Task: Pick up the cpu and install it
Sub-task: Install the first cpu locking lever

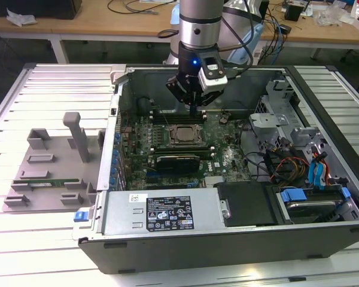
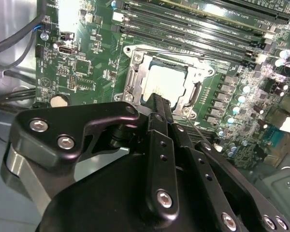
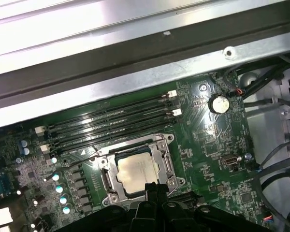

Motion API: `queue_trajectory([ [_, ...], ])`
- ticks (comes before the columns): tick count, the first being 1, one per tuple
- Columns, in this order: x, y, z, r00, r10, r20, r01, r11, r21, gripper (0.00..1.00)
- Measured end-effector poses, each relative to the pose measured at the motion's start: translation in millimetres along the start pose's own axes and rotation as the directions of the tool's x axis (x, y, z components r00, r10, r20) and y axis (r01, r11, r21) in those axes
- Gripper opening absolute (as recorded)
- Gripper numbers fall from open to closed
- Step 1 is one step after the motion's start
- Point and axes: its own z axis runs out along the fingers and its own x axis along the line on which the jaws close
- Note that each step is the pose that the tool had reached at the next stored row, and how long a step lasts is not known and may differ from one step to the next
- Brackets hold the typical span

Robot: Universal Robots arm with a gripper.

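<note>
I see flat square silver-grey cpu already sitting in metal socket frame. Black claw hangs just above socket frame, closed tight, holding nothing. Frame locked? Cannot tell.

Black rectangular label on the grey sheet-metal cover: print illegible. Small white sticker beside it: likewise unreadable.

We see the tool as smooth matt black metal with bright steel screw heads. Just under its tip the cpu shows a dully reflective silver-grey metal top inside a shiny steel socket frame. Around it the motherboard is glossy green laminate, and the case wall beyond is bare satin sheet metal.
</note>
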Motion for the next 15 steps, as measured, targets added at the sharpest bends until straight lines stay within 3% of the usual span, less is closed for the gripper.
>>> queue_trajectory([
  [1, 0.0, 0.0, -0.1, 1.0000, -0.004, 0.0001, 0.004, 1.0000, -0.0009, 0.11],
  [2, 0.0, 0.0, 0.0, 0.9999, -0.009, -0.0049, 0.009, 0.9997, -0.0222, 0.11],
  [3, 0.0, 0.0, 0.0, 0.9998, -0.016, -0.0072, 0.016, 0.9993, -0.0335, 0.11],
  [5, 0.0, 0.0, 0.1, 0.9962, -0.087, -0.0021, 0.087, 0.9955, -0.0371, 0.11],
  [8, 0.0, 0.0, 0.1, 0.9852, -0.171, 0.0045, 0.172, 0.9843, -0.0406, 0.11],
  [10, 0.0, 0.0, 0.1, 0.9779, -0.209, 0.0075, 0.209, 0.9770, -0.0420, 0.11],
  [15, 0.0, 0.0, 0.1, 0.9687, -0.248, 0.0107, 0.248, 0.9677, -0.0432, 0.11],
])
